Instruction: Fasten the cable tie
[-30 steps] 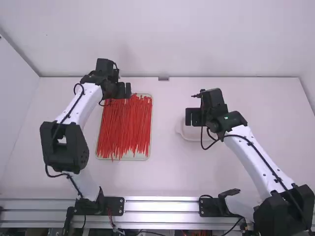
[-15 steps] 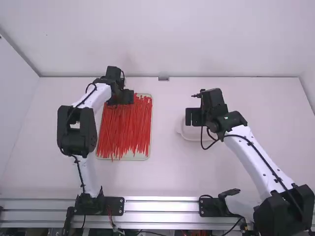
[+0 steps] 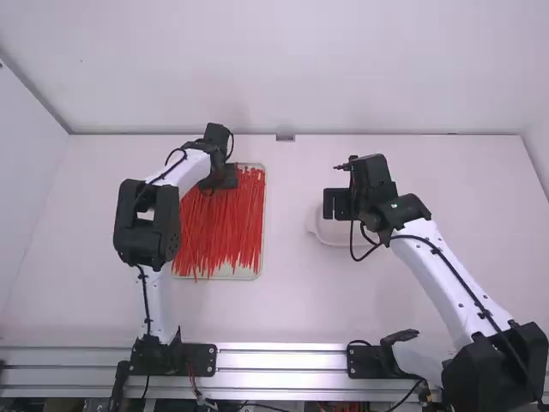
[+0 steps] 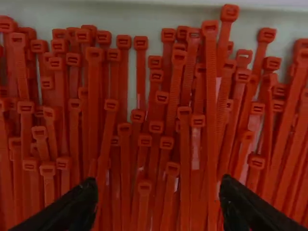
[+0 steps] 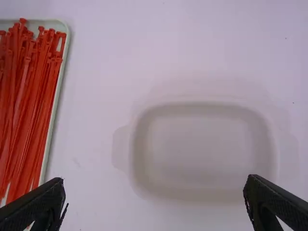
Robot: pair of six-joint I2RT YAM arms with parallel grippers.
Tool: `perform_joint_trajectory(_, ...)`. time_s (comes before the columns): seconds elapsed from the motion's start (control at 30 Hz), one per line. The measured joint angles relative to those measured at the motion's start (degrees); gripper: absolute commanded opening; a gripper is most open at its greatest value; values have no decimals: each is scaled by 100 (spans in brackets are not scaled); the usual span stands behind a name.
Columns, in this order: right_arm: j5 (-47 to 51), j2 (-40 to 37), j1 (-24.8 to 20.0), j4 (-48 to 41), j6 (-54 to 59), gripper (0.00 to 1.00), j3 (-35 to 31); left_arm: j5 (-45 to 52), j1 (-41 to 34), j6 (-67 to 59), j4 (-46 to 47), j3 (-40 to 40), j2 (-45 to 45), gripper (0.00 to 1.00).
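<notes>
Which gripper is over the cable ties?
The left gripper, open above the red cable ties; the right gripper hangs open over the white dish.

Bright, even light across the white table (image 3: 480, 197) (shadows faint, soft-edged).

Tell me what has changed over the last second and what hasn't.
The left arm swung its elbow to the right, bringing the left gripper a little right and nearer, over the far end of the cable ties on the tray. It is open and has grasped nothing. The right gripper stayed open above the white dish; ties, tray and dish did not move.
</notes>
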State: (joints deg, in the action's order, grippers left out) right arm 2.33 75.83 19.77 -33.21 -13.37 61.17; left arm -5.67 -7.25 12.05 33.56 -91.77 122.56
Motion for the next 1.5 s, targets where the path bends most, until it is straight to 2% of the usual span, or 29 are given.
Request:
perform_joint_trajectory(0.03, 0, 0, 0, 0, 4, 98, 0, -28, 0, 22, -7, 0, 2, 56)
perform_joint_trajectory(0.13, 0, 2, 0, -7, -17, 99, 0, -129, 2, 22, -105, 0, 0, 42)
perform_joint_trajectory(0.2, 2, 0, 0, -7, -17, 98, 0, -170, 2, 22, -188, 2, 0, 38)
perform_joint_trajectory(0.47, 0, 0, 0, -9, -4, 99, 0, -157, 28, 39, -498, 378, 0, 30)
perform_joint_trajectory(0.83, 0, 2, -2, -15, -13, 99, 0, -149, 26, 39, -1108, 944, 0, 27)
perform_joint_trajectory(1.17, 2, 2, 0, -15, -17, 98, 0, -146, 28, 42, -1333, 1032, 0, 18)
perform_joint_trajectory(1.4, 2, 0, 0, 0, -20, 99, 0, -212, 33, 107, -1320, 1067, 0, 5)
perform_joint_trajectory(1.5, 4, 2, -2, 0, -20, 98, 0, -299, 39, 210, -1276, 1067, -7, 3)
